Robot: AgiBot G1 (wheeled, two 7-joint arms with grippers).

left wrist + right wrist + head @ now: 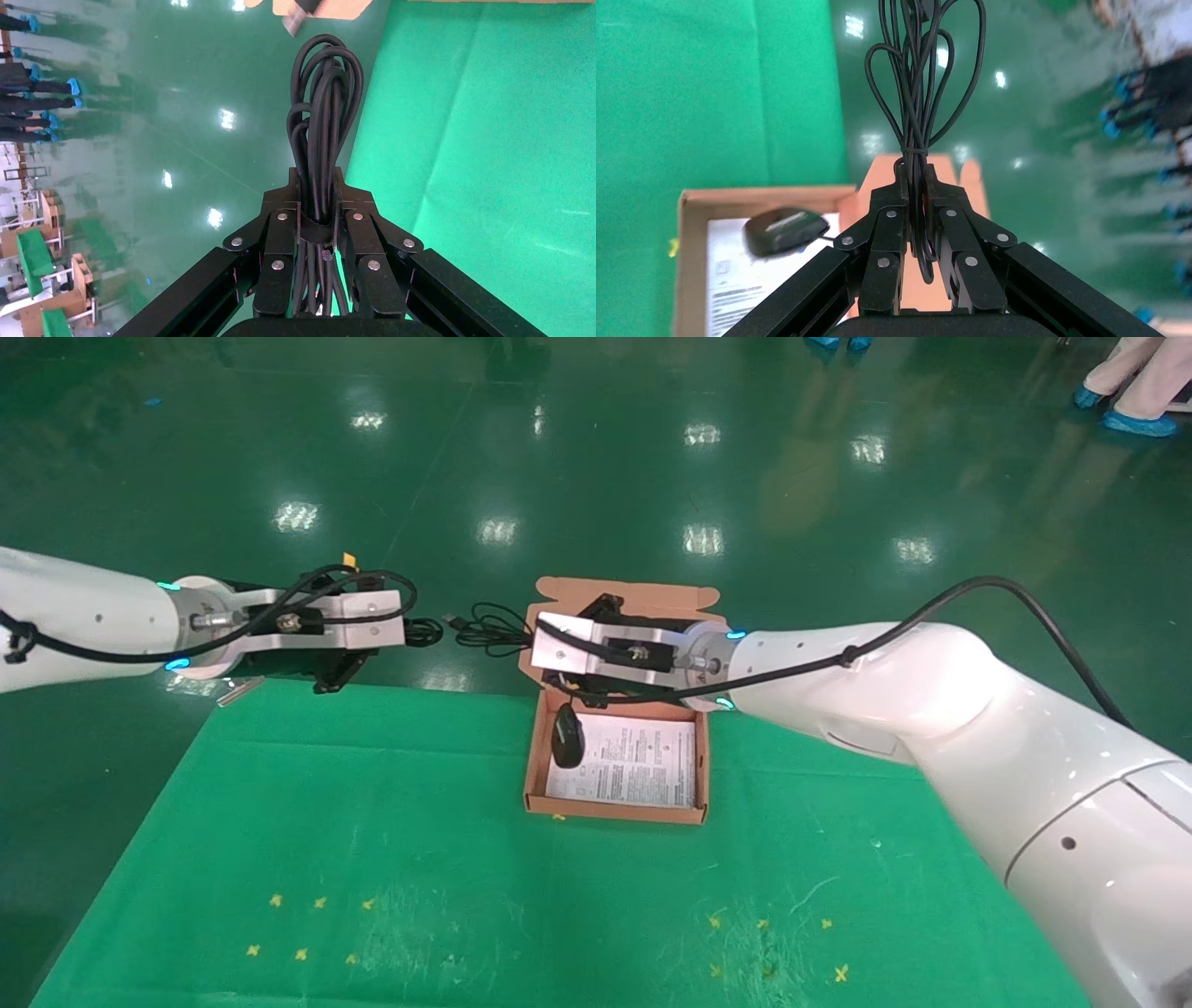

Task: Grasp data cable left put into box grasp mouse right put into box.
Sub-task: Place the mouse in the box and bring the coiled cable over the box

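My left gripper (416,633) is shut on the data cable (323,119), a black looped bundle tied at its middle, and holds it in the air beyond the mat's far edge, left of the box. My right gripper (538,652) hangs over the box's far end and is shut on the mouse's thin cord (921,84). The cord's loops and USB plug (484,626) stick out to the left. The black mouse (567,736) hangs low at the box's left side over the white sheet (638,761); I cannot tell whether it touches the sheet. The cardboard box (615,812) lies open with its lid (633,590) folded back.
The green mat (372,840) covers the table, with small yellow cross marks near its front. A small metal piece (239,690) lies at the mat's far left corner. The glossy green floor lies beyond, with people's feet (1131,421) far off.
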